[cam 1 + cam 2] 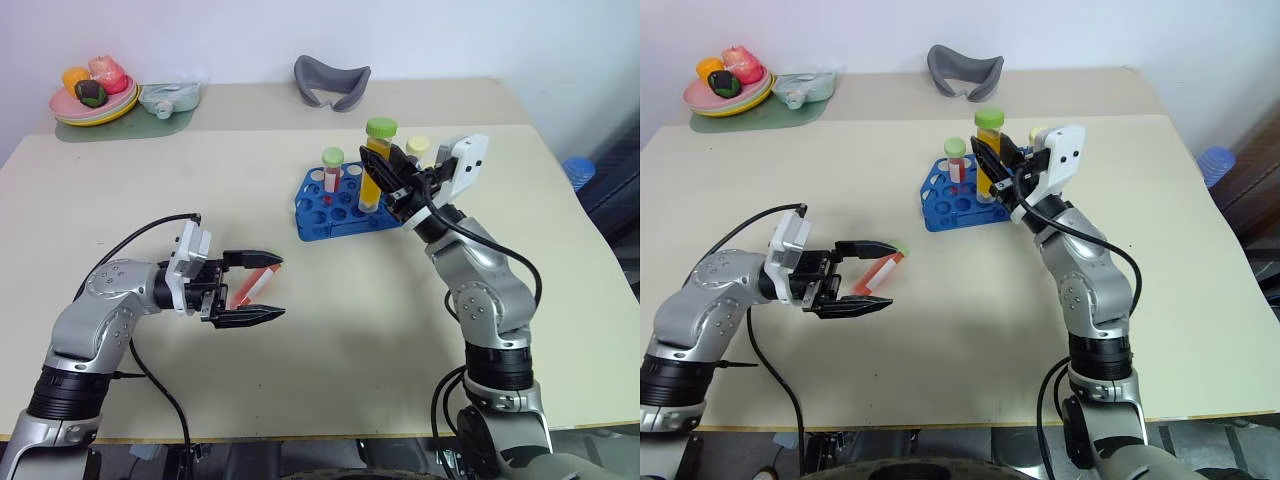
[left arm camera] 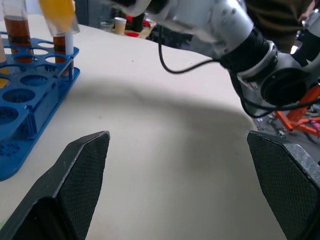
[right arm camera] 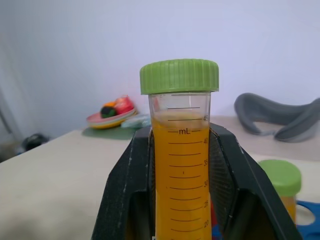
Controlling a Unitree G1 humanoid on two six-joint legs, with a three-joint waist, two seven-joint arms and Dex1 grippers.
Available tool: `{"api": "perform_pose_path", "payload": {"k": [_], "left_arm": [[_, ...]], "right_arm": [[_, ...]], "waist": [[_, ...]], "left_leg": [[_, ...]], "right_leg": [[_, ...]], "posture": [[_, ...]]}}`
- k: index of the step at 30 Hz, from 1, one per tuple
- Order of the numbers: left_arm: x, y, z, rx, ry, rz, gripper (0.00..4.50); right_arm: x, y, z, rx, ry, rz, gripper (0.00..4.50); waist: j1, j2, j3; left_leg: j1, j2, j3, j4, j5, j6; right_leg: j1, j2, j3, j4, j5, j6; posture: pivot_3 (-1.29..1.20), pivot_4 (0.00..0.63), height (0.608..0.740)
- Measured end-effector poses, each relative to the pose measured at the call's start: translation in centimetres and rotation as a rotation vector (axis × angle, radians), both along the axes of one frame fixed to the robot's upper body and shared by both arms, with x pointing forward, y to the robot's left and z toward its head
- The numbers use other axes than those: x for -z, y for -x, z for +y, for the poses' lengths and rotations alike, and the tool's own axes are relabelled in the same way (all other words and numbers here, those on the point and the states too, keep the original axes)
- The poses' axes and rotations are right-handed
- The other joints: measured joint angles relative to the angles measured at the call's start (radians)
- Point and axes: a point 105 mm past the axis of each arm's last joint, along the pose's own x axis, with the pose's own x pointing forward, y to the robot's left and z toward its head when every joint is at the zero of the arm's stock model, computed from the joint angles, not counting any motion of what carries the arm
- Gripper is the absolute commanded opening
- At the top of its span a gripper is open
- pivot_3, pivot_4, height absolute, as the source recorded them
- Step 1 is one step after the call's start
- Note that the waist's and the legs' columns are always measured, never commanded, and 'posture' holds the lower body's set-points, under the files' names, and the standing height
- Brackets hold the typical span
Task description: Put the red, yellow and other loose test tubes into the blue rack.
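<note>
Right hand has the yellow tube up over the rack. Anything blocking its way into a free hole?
Nothing visible blocks it. The right hand holds the yellow tube upright above the blue rack. A red tube and another tube stand in back holes beside it, but several front holes look open.

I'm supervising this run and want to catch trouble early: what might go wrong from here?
1. The right pincer holds the yellow tube upright above the blue rack, beside tubes already standing there. Lowering it off-centre might knock the red-filled tube.
2. The red tube lies flat on the table between the open left pincer fingers. Closing on it may make it roll or pivot away.
</note>
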Motion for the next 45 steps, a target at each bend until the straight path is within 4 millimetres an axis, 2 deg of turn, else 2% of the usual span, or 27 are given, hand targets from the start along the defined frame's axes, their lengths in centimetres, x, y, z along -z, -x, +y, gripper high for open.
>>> {"api": "perform_pose_path", "payload": {"k": [5, 7, 13, 19, 25, 32, 45], "left_arm": [[-0.4, 0.3, 0.3, -0.029, 0.015, -0.001, 4.50], [-0.5, 0.3, 0.5, -0.047, 0.015, -0.004, 4.50], [-0.8, 0.6, 0.9, -0.074, 0.027, -0.003, 4.50], [-0.9, 0.6, 1.0, -0.092, 0.037, 0.007, 4.50], [-1.1, 0.6, 0.9, -0.095, 0.036, -0.001, 4.50], [-1.2, 0.6, 0.8, -0.102, 0.035, -0.004, 4.50], [-1.5, 0.6, 1.0, -0.120, 0.041, -0.009, 4.50]], "right_arm": [[2.5, -1.8, -0.9, 0.076, -0.019, -0.024, 0.77], [2.9, -2.3, -1.3, 0.100, -0.024, -0.041, 0.77], [2.0, -3.1, -1.8, 0.133, -0.039, -0.126, 0.77], [3.0, -3.5, -2.3, 0.154, -0.047, -0.111, 0.77], [2.8, -3.6, -2.1, 0.154, -0.062, -0.132, 0.77], [3.5, -3.6, -1.9, 0.156, -0.076, -0.133, 0.77], [5.3, -3.7, -3.2, 0.226, -0.106, -0.142, 0.77]], "waist": [[0.001, 0.000, 0.000], [-0.001, 0.000, 0.000], [-0.001, 0.001, 0.000], [-0.001, 0.001, 0.000], [-0.001, 0.001, 0.000], [-0.001, 0.001, 0.000], [-0.002, 0.001, 0.000]], "left_leg": [[0.000, 0.000, 0.000, 0.000, 0.000, 0.000], [0.000, 0.000, 0.000, 0.000, 0.000, 0.000], [0.001, 0.000, 0.000, 0.000, 0.000, -0.001], [0.002, 0.000, 0.000, 0.000, 0.000, -0.001], [0.002, 0.000, 0.000, 0.000, 0.000, -0.001], [0.002, 0.000, 0.000, 0.000, 0.001, -0.001], [0.005, 0.000, 0.001, 0.000, 0.001, -0.002]], "right_leg": [[0.000, 0.000, 0.000, 0.000, 0.000, 0.000], [0.000, 0.000, 0.000, 0.000, 0.000, 0.000], [0.000, 0.000, 0.000, 0.002, 0.000, 0.000], [0.000, 0.000, 0.001, 0.002, 0.000, 0.000], [0.001, 0.000, 0.001, 0.003, 0.000, 0.000], [0.001, 0.000, 0.001, 0.003, 0.000, 0.000], [0.001, 0.000, 0.002, 0.005, 0.000, 0.000]], "posture": [[0.00, 0.150, 0.740], [0.00, 0.150, 0.740], [0.00, 0.150, 0.740], [0.00, 0.150, 0.740], [0.00, 0.150, 0.740], [0.00, 0.150, 0.740], [0.00, 0.150, 0.740]]}}
